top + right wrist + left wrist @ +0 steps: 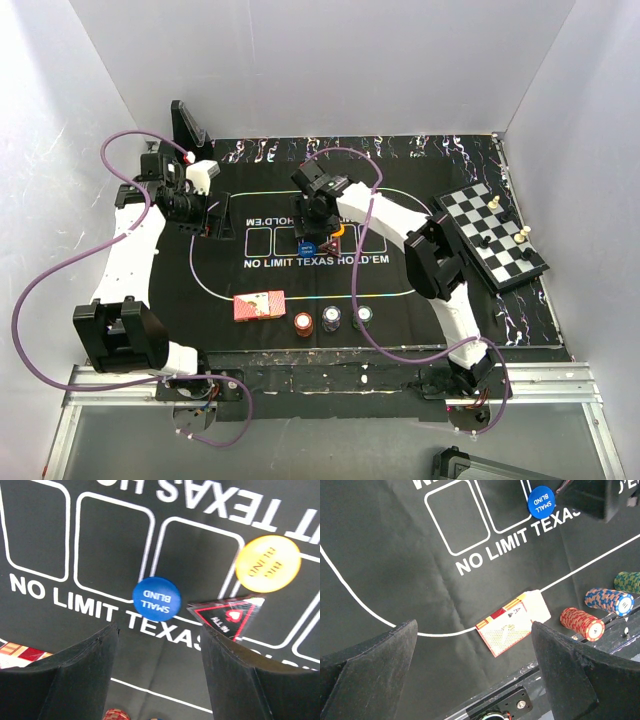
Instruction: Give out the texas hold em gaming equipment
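While my right hand point(159, 630) hangs open near the blue chip point(156, 598) on the black mat point(395, 555), the triangle marker point(227, 616) and the orange chip point(268, 563) lie close by it. My left hand point(474, 626) is wide open and empty. The red-backed cards point(512, 622) lie near the chip stacks point(582, 623).

The mat point(110, 540) is printed black with white lines and lettering. A blue disc point(156, 598) is lettered white, an orange-yellow disc point(268, 563) in darker orange (blurred). The triangular marker point(227, 616) is edged red on black. The cards point(507, 630) are backed in patterned red. The chessboard point(465, 215) is chequered black and white.
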Available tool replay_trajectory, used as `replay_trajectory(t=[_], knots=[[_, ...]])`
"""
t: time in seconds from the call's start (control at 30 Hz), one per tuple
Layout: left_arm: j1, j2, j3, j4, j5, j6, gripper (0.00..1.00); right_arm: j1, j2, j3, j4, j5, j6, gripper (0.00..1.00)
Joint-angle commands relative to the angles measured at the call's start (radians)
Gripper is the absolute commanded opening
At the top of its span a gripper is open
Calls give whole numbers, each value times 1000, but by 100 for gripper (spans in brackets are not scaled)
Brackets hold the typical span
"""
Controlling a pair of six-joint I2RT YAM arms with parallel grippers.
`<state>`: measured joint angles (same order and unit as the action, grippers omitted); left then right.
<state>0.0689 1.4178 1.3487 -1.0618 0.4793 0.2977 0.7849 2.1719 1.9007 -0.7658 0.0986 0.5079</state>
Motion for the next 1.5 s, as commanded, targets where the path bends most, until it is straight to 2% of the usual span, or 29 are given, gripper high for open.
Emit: replay_trajectory(t=[0.0,0.23,0.73,0.93,1.1,1.47], knots=[[2,-26,7,10,28,-12,98,33,46,72,20,-30,-16,72],[34,-33,44,-4,53,-42,98,62,114,87,-1,-17,-9,67],[48,-43,52,-1,44,-46,98,63,120,51,-6,67,-23,70],[51,-46,53,-3,39,-46,98,68,132,35,-18,47,-14,63],[54,-42,58,-1,39,-46,98,94,134,24,-10,33,3,54],[62,-56,50,-6,25,-35,98,192,238,242,-46,4,15,46]])
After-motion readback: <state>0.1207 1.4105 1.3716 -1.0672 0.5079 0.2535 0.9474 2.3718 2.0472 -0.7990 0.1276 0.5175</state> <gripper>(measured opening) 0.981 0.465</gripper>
